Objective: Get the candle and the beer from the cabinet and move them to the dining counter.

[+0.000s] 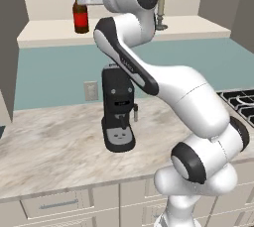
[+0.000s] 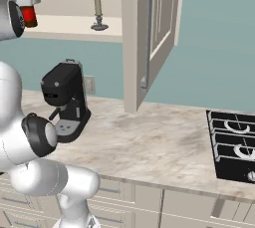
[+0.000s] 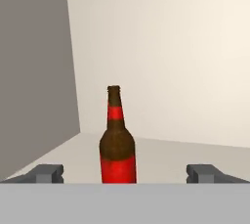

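shelf: light cabinet shelf [image 1: 124, 30] | on it: beer [image 3: 117, 142] standing up, right in front of the hand | candle [image 1: 161, 13] standing off to the hand's right

No readable text, brand, number or sign anywhere.

- beer [image 3: 117, 147]: red label and red neck band, both plain colour, no lettering.
- coffee machine [image 1: 118, 109]: dark front with small dark marks on the light tray at its base, too small to read as characters.
- wall outlet [image 1: 91, 91]: blank plate, no markings legible.
- stove [image 2: 234, 147]: dark surface, light curved burner shapes, no numerals or symbols legible.
- robot arm [image 1: 163, 80]: faint dark pattern along one link, not legible as letters.
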